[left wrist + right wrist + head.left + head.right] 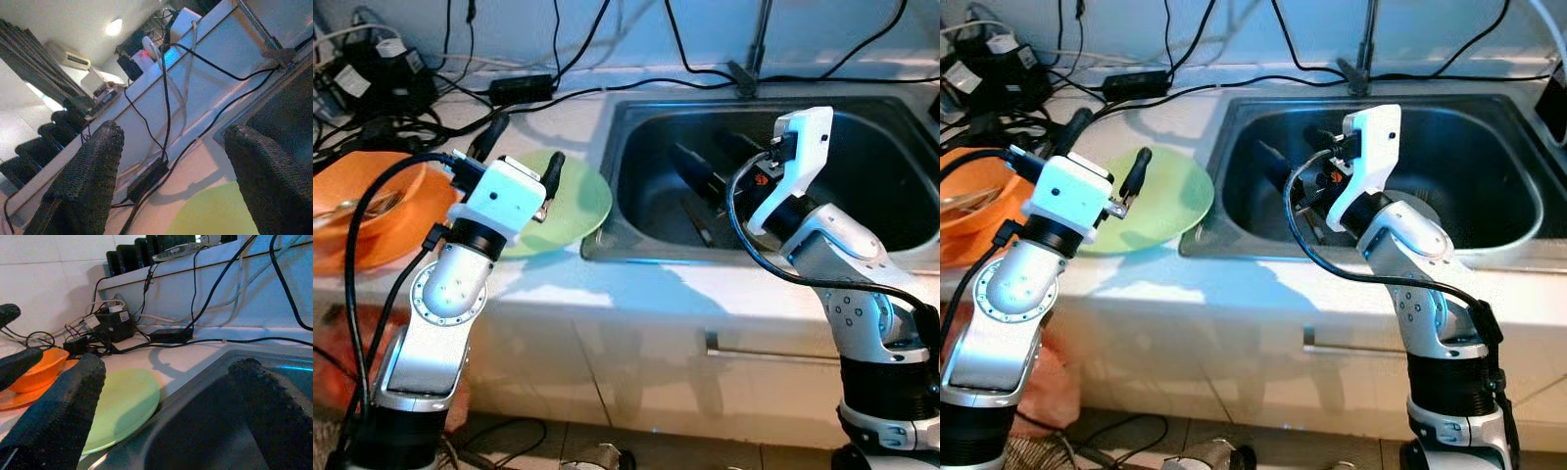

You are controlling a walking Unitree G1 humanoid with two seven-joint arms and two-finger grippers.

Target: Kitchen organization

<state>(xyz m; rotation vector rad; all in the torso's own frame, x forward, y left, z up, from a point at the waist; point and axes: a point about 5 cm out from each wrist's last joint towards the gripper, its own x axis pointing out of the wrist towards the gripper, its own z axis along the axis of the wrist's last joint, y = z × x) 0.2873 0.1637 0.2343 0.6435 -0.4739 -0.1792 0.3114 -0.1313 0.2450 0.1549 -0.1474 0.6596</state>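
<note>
At the far left an orange bowl [362,211] sits on the table [636,294] among black cables [401,108]. Next along, the left pincer [524,157] hovers over the pale green plate [570,208], fingers spread and holding nothing; the plate lies flat just below and ahead of it, its rim overhanging the edge of the sink [636,127]. Both arms are about equally near, I'd say. Further right, the right pincer [1317,162] is held level above the sink basin, fingers likewise spread and empty, with dark utensils [700,223] lying beneath. I can read no labels or writing anywhere.
</note>
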